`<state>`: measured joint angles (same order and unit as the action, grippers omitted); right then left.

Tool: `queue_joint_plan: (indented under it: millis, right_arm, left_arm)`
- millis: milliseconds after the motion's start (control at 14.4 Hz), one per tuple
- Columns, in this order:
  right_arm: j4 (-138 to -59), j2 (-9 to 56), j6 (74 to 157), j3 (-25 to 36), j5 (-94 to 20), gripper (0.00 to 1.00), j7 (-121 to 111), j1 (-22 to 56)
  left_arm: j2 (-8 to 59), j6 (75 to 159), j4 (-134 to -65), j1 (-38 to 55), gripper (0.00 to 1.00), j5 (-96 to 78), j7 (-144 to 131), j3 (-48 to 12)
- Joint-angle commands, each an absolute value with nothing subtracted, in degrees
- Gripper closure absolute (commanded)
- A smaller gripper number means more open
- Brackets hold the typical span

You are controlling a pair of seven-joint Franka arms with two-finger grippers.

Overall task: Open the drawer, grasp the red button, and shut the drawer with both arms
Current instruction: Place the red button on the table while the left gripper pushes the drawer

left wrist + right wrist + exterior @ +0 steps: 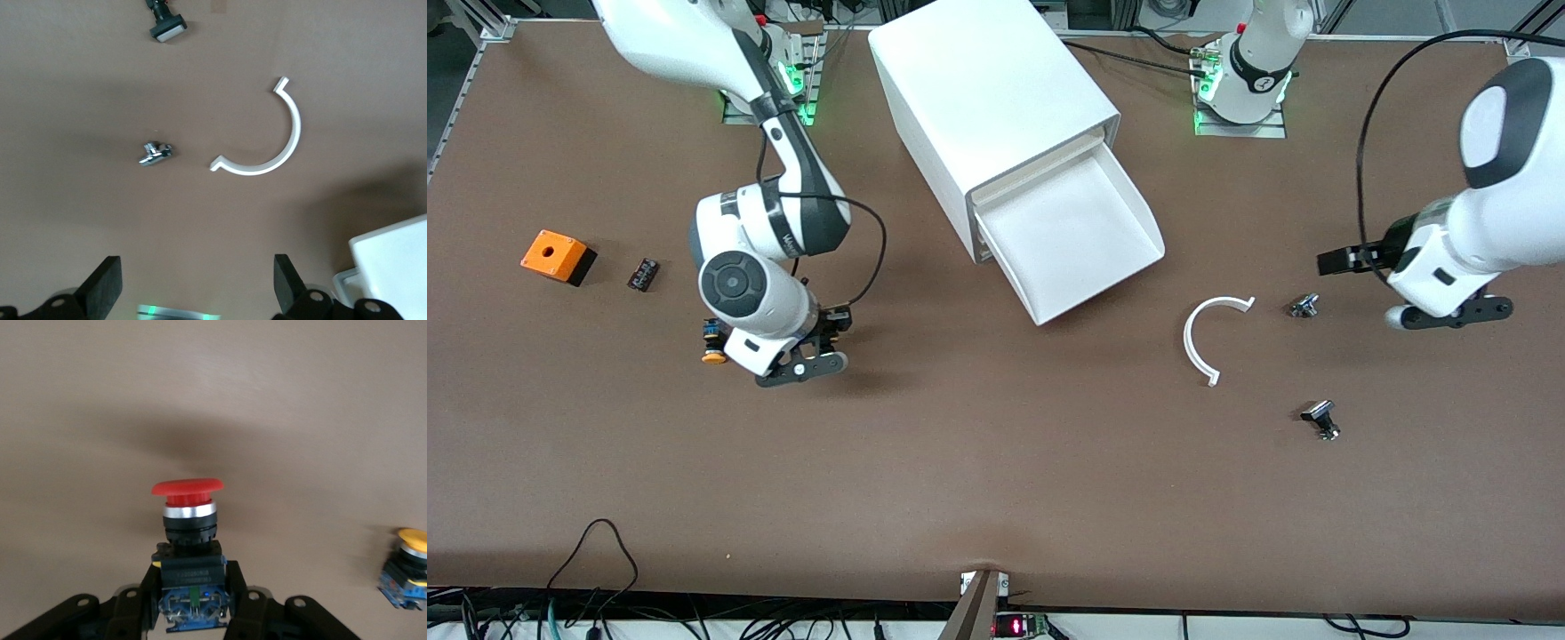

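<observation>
My right gripper (800, 363) is shut on the dark body of the red-capped button (187, 495), over bare table toward the right arm's end; in the right wrist view the fingers (150, 590) clamp both sides of it. The hand hides this button in the front view. The yellow-capped button (713, 342) stands beside the right hand and also shows in the right wrist view (408, 570). The lowest drawer (1129, 209) is pulled out of the white cabinet (996, 89) and looks empty. My left gripper (1449, 314) is open and empty over the table at the left arm's end (197, 287).
An orange box (559, 256) and a small black part (643, 274) lie at the right arm's end. A white curved piece (1214, 333), a small metal part (1304, 306) and a black-headed part (1323, 418) lie between the drawer and the left gripper.
</observation>
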<state>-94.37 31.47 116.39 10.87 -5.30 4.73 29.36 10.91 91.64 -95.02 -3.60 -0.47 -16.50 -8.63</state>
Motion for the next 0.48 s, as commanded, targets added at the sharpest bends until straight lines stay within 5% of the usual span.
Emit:
queue_joint_plan:
  millis: [0,415]
  right_arm:
    - [-96.93,31.38,117.77,10.46,-5.01,0.71,5.36,26.03]
    - [-107.73,30.68,130.40,10.46,-4.75,0.71,1.33,22.42]
  left_arm:
    - [11.51,96.75,-98.08,-3.08,0.00,-1.75,-27.48,-13.25]
    - [15.55,121.95,-110.98,2.17,0.00,-2.90,-46.02,-18.63]
